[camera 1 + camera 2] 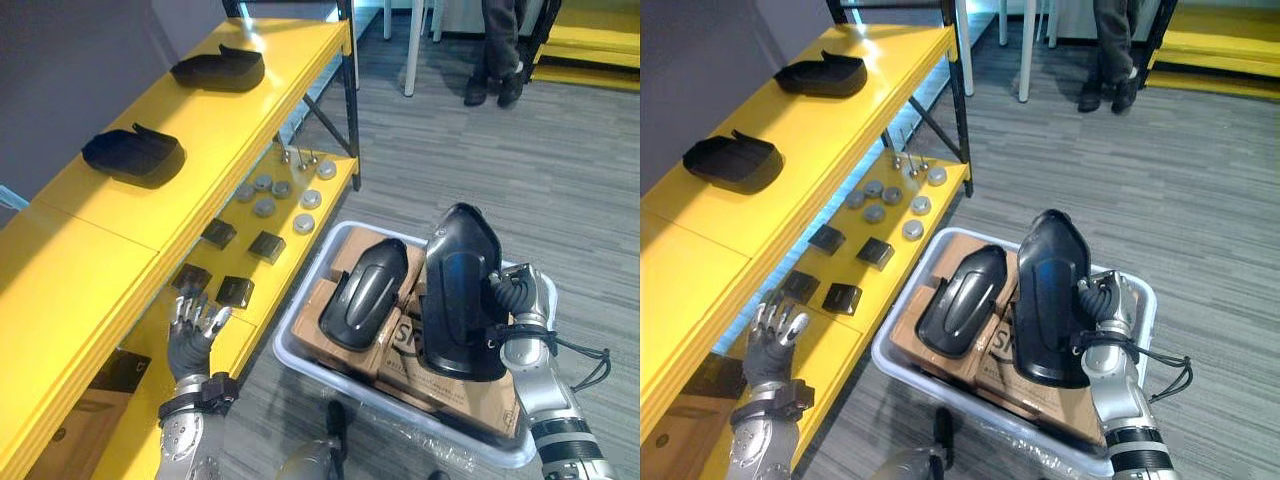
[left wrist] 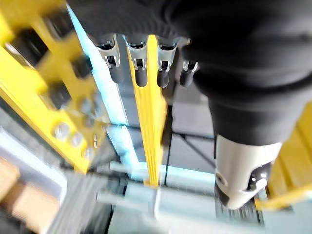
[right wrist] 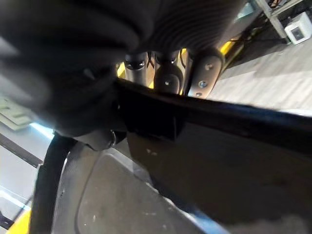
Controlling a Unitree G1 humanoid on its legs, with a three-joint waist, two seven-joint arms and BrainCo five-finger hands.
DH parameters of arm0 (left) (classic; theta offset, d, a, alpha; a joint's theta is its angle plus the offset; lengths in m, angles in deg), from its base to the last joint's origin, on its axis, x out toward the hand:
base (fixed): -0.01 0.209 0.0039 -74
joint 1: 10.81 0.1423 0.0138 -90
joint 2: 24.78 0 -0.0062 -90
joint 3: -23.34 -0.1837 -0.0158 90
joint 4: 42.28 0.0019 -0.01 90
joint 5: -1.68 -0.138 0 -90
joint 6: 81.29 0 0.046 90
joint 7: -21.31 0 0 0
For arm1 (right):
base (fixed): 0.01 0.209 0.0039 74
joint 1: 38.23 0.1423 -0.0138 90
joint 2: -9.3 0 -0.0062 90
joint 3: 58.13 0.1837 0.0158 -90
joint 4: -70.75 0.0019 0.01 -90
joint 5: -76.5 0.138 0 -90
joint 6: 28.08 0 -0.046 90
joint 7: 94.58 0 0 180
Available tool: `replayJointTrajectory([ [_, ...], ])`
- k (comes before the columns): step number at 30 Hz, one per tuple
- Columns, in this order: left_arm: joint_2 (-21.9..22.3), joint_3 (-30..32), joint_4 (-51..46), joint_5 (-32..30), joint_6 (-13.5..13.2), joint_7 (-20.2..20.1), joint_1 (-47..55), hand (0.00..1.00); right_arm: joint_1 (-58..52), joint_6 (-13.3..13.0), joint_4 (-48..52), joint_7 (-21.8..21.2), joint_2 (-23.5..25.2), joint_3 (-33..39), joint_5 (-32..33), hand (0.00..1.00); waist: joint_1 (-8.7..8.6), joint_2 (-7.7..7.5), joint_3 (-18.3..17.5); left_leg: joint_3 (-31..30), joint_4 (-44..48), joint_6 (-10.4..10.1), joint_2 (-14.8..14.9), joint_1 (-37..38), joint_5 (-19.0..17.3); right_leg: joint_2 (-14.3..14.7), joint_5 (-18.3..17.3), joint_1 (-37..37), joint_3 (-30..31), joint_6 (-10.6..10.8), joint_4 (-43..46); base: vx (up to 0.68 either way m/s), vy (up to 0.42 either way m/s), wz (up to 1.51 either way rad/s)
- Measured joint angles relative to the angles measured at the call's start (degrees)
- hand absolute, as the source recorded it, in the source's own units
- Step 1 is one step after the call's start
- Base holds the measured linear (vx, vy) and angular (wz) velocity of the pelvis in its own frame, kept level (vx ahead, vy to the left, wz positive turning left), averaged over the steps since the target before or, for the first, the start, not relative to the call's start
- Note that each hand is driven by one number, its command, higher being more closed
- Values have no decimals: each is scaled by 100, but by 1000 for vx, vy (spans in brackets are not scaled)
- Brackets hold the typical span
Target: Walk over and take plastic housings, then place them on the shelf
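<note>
Yellow metal shelf [image 1: 200, 125] beside white plastic bin [image 1: 287, 352]: the tall glossy black plastic housing [image 1: 458, 290], upright over the bin in curled fingers of the right hand [image 1: 520, 300] (an edge grip only), may twist loose or strike the shelf edge; left hand [image 1: 192, 335], fingers spread, hangs near small black blocks on the lower board.

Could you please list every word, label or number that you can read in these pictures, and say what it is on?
Cardboard boxes in the bin: dark print, mostly hidden behind the housing held by the right hand; too cut off to read.
Yellow shelf, its small parts and the other housings: no text visible.
</note>
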Motion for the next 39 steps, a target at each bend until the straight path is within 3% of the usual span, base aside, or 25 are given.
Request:
replayJointTrajectory([
  [3,-21,-854,124,598,575,-480,-284,0,136,-231,2,51,151,-84,-5,100,-27,-170,-326,99,-502,-30,7,323,180,94,188,181,29,5,-363,82,-12,-17],
  [7,-18,-1607,978,1031,830,-472,-1057,0,527,-443,36,152,322,-511,-9,100,-134,-240,-596,310,-993,-81,65,720,330,180,325,318,226,-22,-607,19,-9,-32],
  [11,235,-1814,2198,1061,735,-40,-1892,0,621,-616,421,229,478,-951,-1,100,-166,-265,-832,498,-998,-125,191,811,292,310,463,384,473,-74,-859,-45,-47,-32],
  [15,419,-1884,2778,992,531,267,-2232,0,728,-671,478,215,695,-1241,40,100,-301,-287,-1021,575,-999,-157,300,921,296,416,545,521,523,-144,-1035,-34,-56,-14],
  [23,610,-2142,3105,807,309,361,-2483,0,721,-838,839,-68,1073,-1765,454,100,-348,-297,-1149,747,-1000,-229,495,970,318,608,677,529,681,-243,-1209,-38,-24,-13],
  [27,577,-2189,3238,1027,110,358,-2506,0,713,-896,850,-172,1121,-1897,678,100,-331,-341,-1244,787,-999,-243,512,970,327,624,699,510,761,-244,-1242,-6,-9,-6],
  [28,573,-2190,3257,1027,87,381,-2506,100,712,-897,850,-171,1122,-1923,705,100,-327,-352,-1255,796,-1000,-244,512,969,327,624,701,505,772,-242,-1245,11,-3,-7],
  [32,555,-2315,3414,993,49,873,-2506,100,631,-900,853,-167,1125,-2144,728,100,-314,-435,-1339,799,-999,-246,507,965,329,631,742,546,779,-243,-1359,3,-1,-1],
  [34,555,-2367,3515,991,-127,1056,-2507,100,620,-899,853,-162,1125,-2233,757,100,-303,-448,-1370,797,-999,-245,506,965,330,635,745,558,777,-244,-1379,0,0,0],
  [36,561,-2440,3596,997,-597,1361,-2515,100,577,-899,871,-109,1131,-2276,900,100,-282,-454,-1408,791,-1000,-248,506,965,331,639,747,571,771,-247,-1402,0,0,0],
  [39,561,-2432,3648,996,-1082,1778,-2518,100,488,-908,970,-16,1172,-2410,1055,100,-293,-475,-1477,779,-1000,-255,502,960,334,640,746,574,767,-247,-1417,0,0,0],
])
